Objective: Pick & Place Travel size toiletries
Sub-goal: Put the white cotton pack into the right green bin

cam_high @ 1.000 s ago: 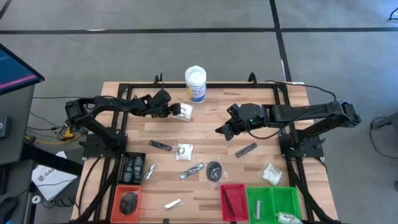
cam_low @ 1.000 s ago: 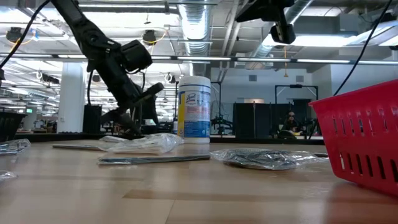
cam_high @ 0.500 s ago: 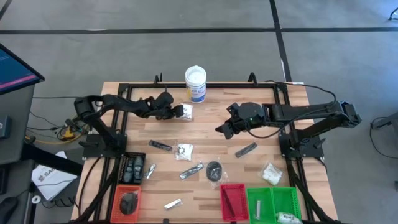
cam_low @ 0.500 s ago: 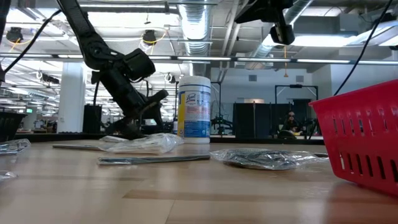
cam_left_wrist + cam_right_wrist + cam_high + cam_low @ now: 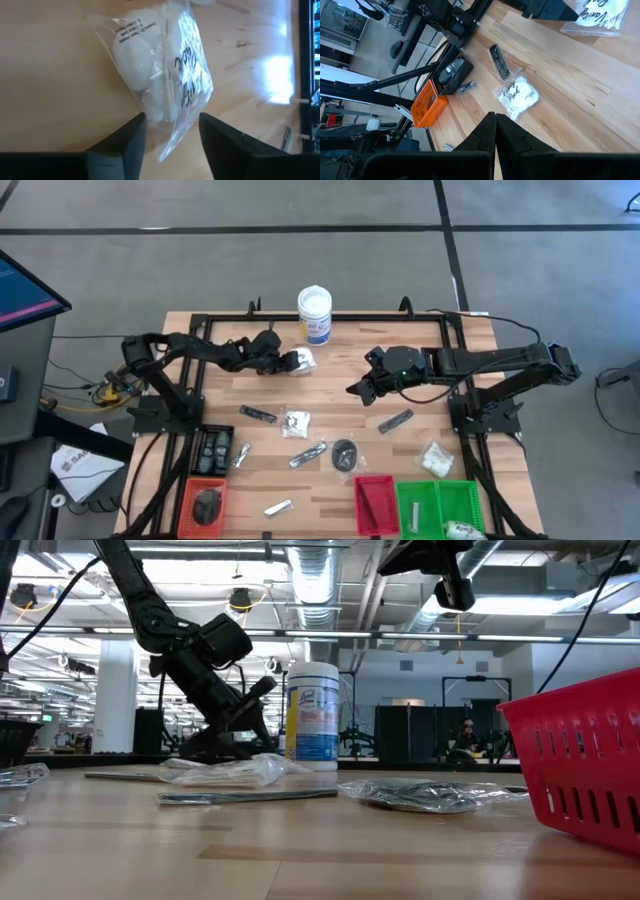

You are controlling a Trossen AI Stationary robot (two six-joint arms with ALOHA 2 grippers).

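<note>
The travel size toiletries lie scattered on the wooden table. One clear packet of white contents [image 5: 302, 360] [image 5: 155, 65] lies flat near the far middle. My left gripper [image 5: 286, 362] [image 5: 172, 132] is open, low over the table, its fingers on either side of that packet's near end. My right gripper [image 5: 355, 388] [image 5: 495, 122] is shut on nothing and hangs above the table's middle. Below it lie another clear packet [image 5: 296, 423] [image 5: 519, 97] and a slim black stick [image 5: 258, 414] [image 5: 498, 61]. My left gripper has the packet's near end [image 5: 167, 120] between its open fingers, coming at a downward slant from the table's left side. One finger [image 5: 130, 132] stands close against the packet's edge. Whether it touches, I cannot tell. The packet lies flat on the table.
A white tub with a blue label [image 5: 314, 314] stands at the far edge. Orange [image 5: 205, 500], red [image 5: 375, 502] and green [image 5: 440, 505] trays line the near edge. Silvery tubes [image 5: 308, 454] [image 5: 396, 421], a dark disc [image 5: 344, 453] and another packet [image 5: 436, 459] lie between.
My left gripper has moved toward the table's right and down, up to the clear packet, so that the packet's end now lies between its fingers. The right arm has kept still.
</note>
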